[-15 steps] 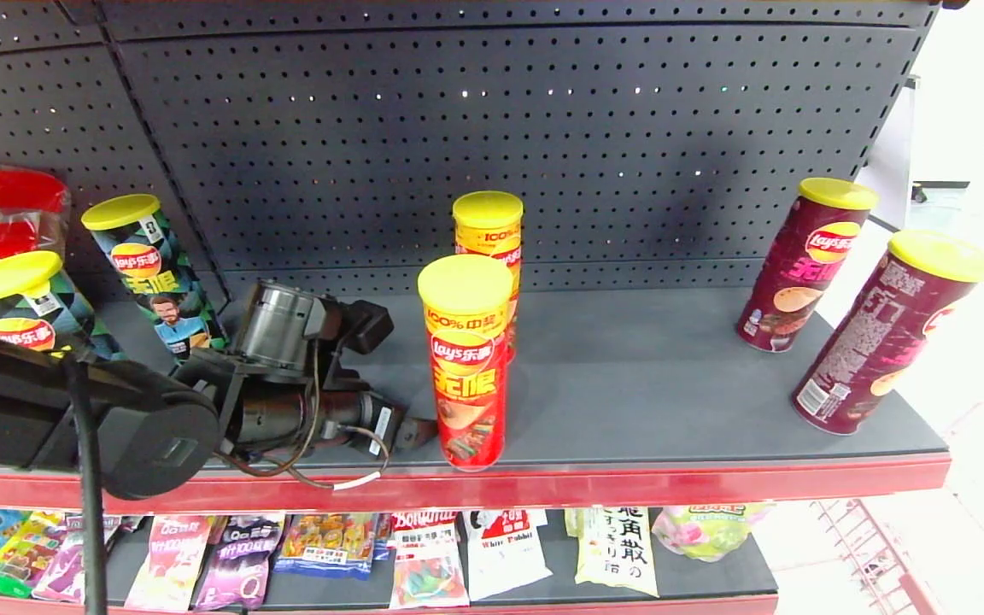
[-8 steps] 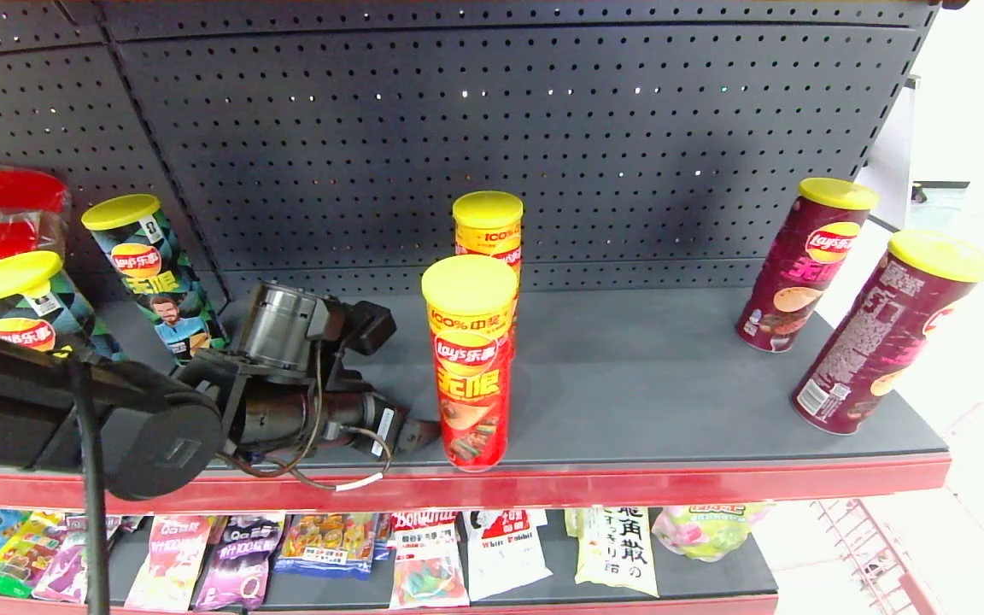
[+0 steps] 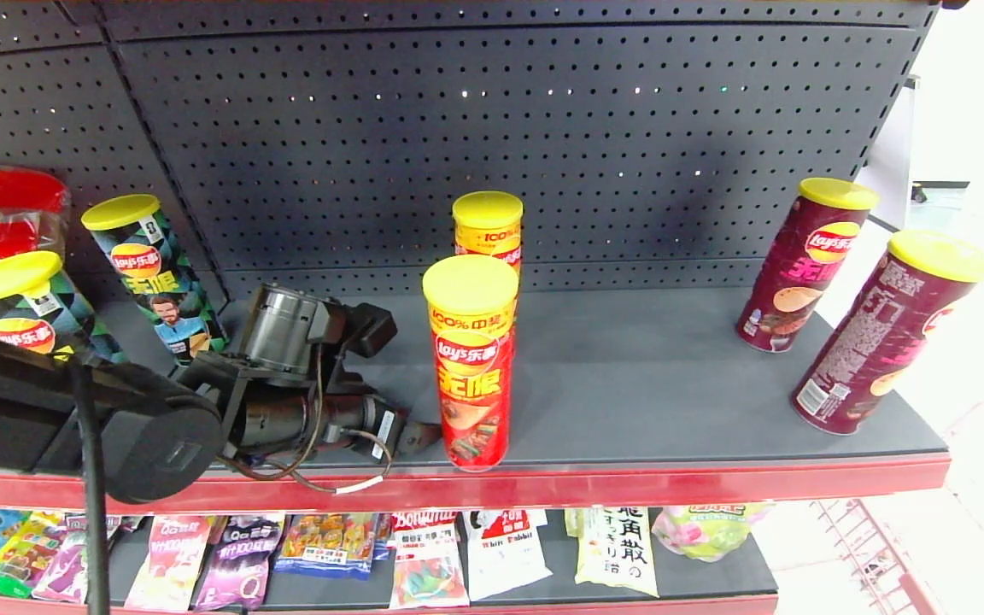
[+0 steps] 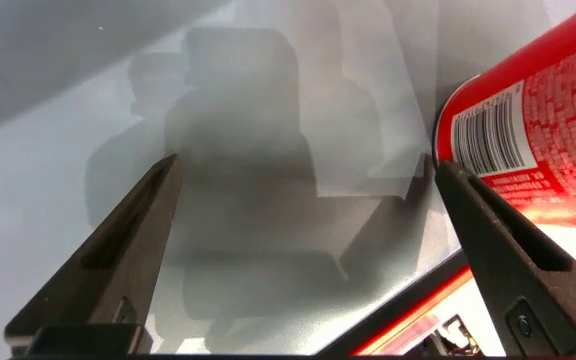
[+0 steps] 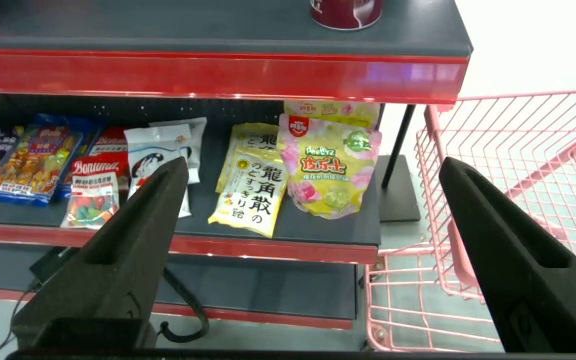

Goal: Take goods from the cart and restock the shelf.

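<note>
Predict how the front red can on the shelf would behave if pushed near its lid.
Tall, narrow and upright, the front red can would probably tip rather than slide. It stands by the shelf's red front lip, so it might fall off. Once down, its round wall would likely roll.

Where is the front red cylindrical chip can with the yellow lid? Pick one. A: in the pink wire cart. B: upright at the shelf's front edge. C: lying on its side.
B: the red cylindrical chip can with the yellow lid stands upright by the red front edge of the grey shelf, beside the open left tool.
</note>
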Motion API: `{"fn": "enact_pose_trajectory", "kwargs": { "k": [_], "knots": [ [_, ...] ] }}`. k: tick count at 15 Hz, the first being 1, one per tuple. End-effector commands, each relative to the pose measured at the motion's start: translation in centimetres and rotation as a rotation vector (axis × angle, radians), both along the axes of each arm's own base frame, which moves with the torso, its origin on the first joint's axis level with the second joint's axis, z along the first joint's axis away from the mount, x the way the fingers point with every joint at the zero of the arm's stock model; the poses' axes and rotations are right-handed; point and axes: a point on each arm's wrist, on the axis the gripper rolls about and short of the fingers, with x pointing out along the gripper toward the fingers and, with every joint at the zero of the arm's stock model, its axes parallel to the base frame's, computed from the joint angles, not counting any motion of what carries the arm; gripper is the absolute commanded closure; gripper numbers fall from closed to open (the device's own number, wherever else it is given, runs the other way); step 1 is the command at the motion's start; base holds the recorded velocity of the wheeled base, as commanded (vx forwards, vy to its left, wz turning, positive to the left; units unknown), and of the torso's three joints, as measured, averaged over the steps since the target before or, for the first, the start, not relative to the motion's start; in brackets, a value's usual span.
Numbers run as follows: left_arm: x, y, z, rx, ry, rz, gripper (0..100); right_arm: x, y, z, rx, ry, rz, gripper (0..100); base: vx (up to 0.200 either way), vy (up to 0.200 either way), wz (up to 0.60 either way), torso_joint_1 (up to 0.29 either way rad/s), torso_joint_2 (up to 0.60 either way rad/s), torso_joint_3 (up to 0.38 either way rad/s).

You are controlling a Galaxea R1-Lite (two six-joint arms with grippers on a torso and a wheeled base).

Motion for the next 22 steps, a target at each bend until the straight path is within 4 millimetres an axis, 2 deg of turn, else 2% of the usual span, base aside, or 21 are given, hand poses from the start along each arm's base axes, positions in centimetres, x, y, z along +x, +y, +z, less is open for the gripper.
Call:
{"fn": "enact_pose_trajectory", "kwargs": {
  "k": [1, 3, 5, 6, 7, 10, 11, 12, 14, 15, 16, 17, 18, 19, 20, 22],
  "knots": [
    [-0.3, 0.4, -0.1, 0.005, 0.008, 0.008, 0, 0.0, 0.0, 0.1, 0.0, -0.003, -0.001, 0, 0.0, 0.0, 0.0, 0.0, 0.0, 0.0],
    [-1.3, 2.4, 0.2, 0.007, 0.01, 0.052, 0, 0.0, 0.0, 0.2, 0.001, -0.006, -0.003, 0, 0.0, 0.0, 0.0, 0.0, 0.0, 0.0],
    [-3.4, 5.2, 1.0, 0.003, -0.002, 0.114, 0, 0.0, 0.0, 0.2, -0.003, -0.005, -0.004, 0, 0.0, 0.0, 0.0, 0.0, 0.0, 0.0],
    [-4.1, 5.8, 1.2, 0.003, -0.007, 0.123, 0, 0.0, 0.0, 0.2, -0.004, -0.005, -0.002, 0, 0.0, 0.0, 0.0, 0.0, 0.0, 0.0],
    [-6.2, 7.4, 1.6, 0.004, -0.026, 0.141, 0, 0.0, 0.0, 0.2, -0.006, -0.005, -0.003, 0, 0.0, 0.0, 0.0, 0.0, 0.0, 0.0],
    [-10.8, 9.1, 3.0, -0.024, -0.113, 0.162, 0, 0.0, 0.0, 0.2, -0.02, -0.006, -0.003, 0, 0.0, 0.0, 0.0, 0.0, 0.0, 0.0],
    [-10.8, 9.1, 3.0, -0.024, -0.113, 0.162, 0, 0.0, 0.0, 0.2, -0.02, -0.006, -0.003, 0, 0.0, 0.0, 0.0, 0.0, 0.0, 0.0],
    [-14.6, 10.4, 4.3, -0.046, -0.223, 0.198, 0, -0.1, 0.0, -0.2, -0.015, -0.01, 0.025, 0, 0.0, 0.0, 0.0, 0.0, 0.0, 0.0],
    [-17.9, 11.8, 5.7, -0.051, -0.291, 0.259, 0, -0.3, 0.0, 0.3, -0.017, -0.042, 0.063, 0, 0.0, 0.0, 0.0, 0.0, 0.0, 0.0],
    [-20.3, 12.5, 6.0, -0.055, -0.311, 0.277, 0, -0.4, 0.0, 1.1, -0.02, -0.054, 0.064, 0, 0.0, 0.0, 0.0, 0.0, 0.0, 0.0],
    [-22.7, 13.1, 5.8, -0.057, -0.317, 0.283, 0, -0.2, 0.1, 1.9, -0.021, -0.045, 0.061, 0, 0.0, 0.0, 0.0, 0.0, 0.0, 0.0],
    [-26.1, 14.0, 5.0, -0.054, -0.326, 0.291, 0, 0.1, 0.2, 3.0, -0.022, -0.038, 0.048, 0, 0.0, 0.0, 0.0, 0.0, 0.0, 0.0],
    [-30.9, 15.2, 2.9, -0.044, -0.349, 0.313, 0, 0.4, 0.3, 4.3, -0.023, -0.033, 0.002, 0, 0.0, 0.0, 0.0, 0.0, 0.0, 0.0],
    [-33.4, 15.8, 1.0, -0.015, -0.358, 0.373, 0, 0.7, 0.4, 4.4, -0.024, -0.008, -0.049, 0, 0.0, 0.0, 0.0, 0.0, 0.0, 0.0],
    [-34.3, 16.1, -0.1, 0.019, -0.339, 0.46, 0, 0.9, 0.5, 4.2, -0.012, 0.016, -0.105, 0, 0.0, 0.0, 0.0, 0.0, 0.0, 0.0],
    [-34.3, 16.2, 0.1, 0.013, -0.334, 0.501, 0, 1.1, 0.6, 4.0, -0.005, 0.032, -0.131, 0, 0.0, 0.0, 0.0, 0.0, 0.0, 0.0]
  ]
}}
